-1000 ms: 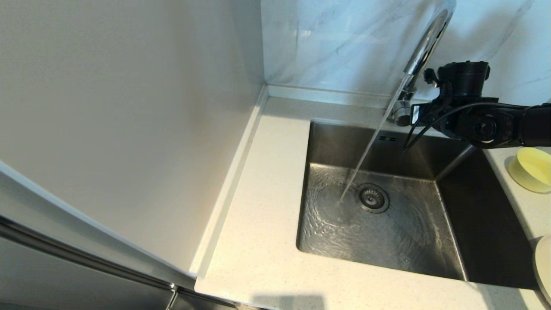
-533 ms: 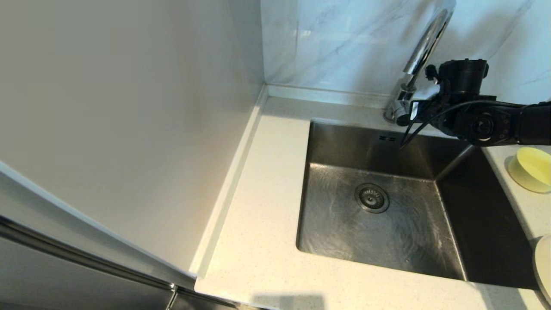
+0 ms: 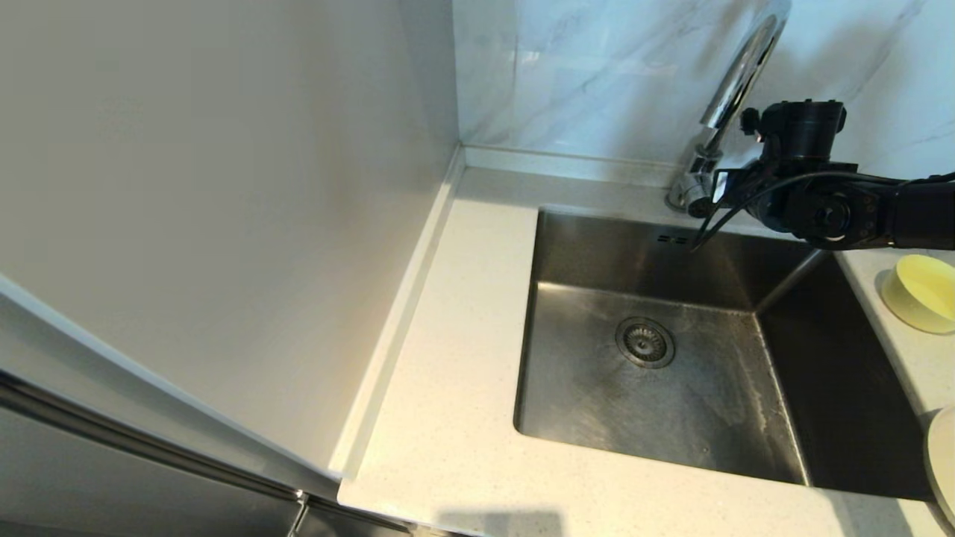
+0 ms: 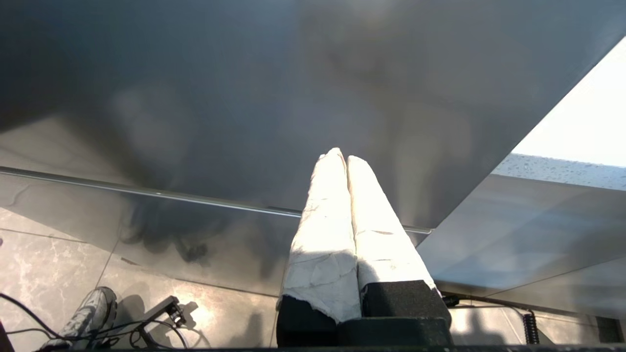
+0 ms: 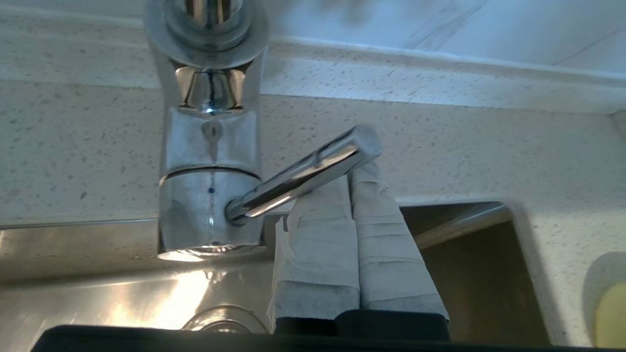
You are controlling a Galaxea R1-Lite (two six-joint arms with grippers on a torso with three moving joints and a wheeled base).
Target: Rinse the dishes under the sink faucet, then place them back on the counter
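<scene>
1. I had the right gripper [image 5: 349,181] at the faucet [image 3: 735,82] base, behind the sink [image 3: 656,373]. Its taped fingers [image 5: 376,234] were pressed together, holding nothing, with their tips just under the lever [image 5: 301,178] and touching it from below.

2. The lever's long axis ran out sideways from the faucet body, tilted upward toward its free end. My fingers sat near that free end — so any push would act where leverage was best.

3. No water showed at the spout, and the basin floor around the drain [image 3: 645,343] looked wet but calm.

4. The bowl [image 3: 921,292] sat on the counter [image 3: 455,388] to the right of the sink, with the plate [image 3: 941,462] nearer me at the picture's edge, only its rim showing. I could not see the chopsticks.

5. Both dishes lay on the right arm's side, so I judged it the arm for whatever came next — it would have to back away from the lever and swing right and toward me.

6. The left gripper [image 4: 342,159] was parked low beside a grey cabinet panel, fingers closed together and empty, well apart from the sink.
</scene>
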